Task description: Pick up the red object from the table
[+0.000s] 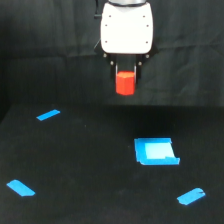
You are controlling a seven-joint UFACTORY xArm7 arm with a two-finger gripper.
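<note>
The red object (pixel 125 83) is a small stubby red-orange block. It hangs between the fingers of my gripper (pixel 125 80), well above the black table (pixel 90 165), in front of the black curtain. The gripper sits under a white housing at the top centre of the exterior view and is shut on the block. The upper part of the block is in view between the dark fingers.
A pale flat square edged with blue tape lies on the table below and to the exterior view's right of the gripper. Blue tape strips lie at the left back (pixel 48 115), left front (pixel 21 188) and right front (pixel 191 196).
</note>
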